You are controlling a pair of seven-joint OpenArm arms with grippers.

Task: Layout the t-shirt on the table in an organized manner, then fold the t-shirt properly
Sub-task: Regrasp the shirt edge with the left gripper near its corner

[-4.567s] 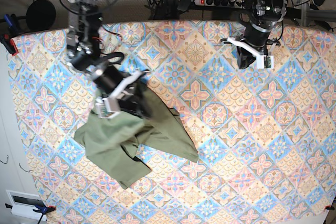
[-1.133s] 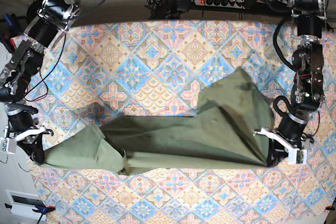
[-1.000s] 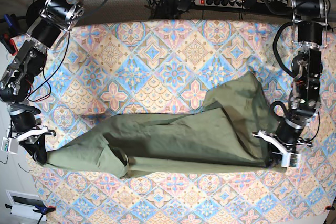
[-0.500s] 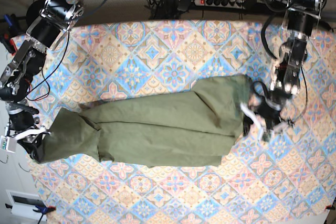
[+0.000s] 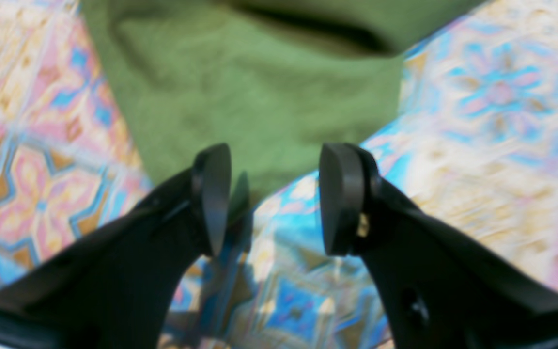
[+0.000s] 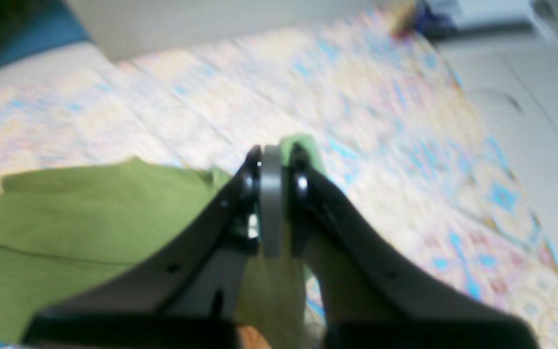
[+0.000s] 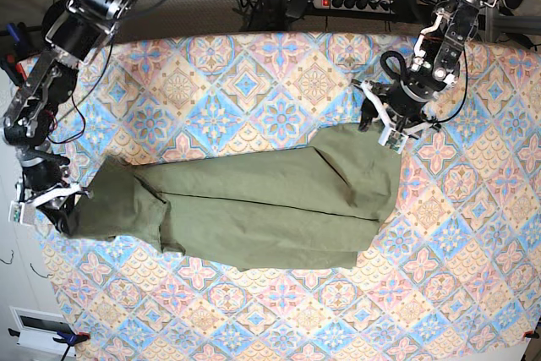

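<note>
The soft, limp olive-green cotton t-shirt will sag and crease wherever it is unsupported, so it is best pinched at hems and corners. It lies stretched in a long, wrinkled band across the floral tile-patterned table. The right gripper is clamped on the shirt's end, cloth showing between its fingers. The left gripper is partly open and empty, shirt edge just ahead.

The left gripper hangs with jaws apart, empty, over the t-shirt edge and the table.
</note>
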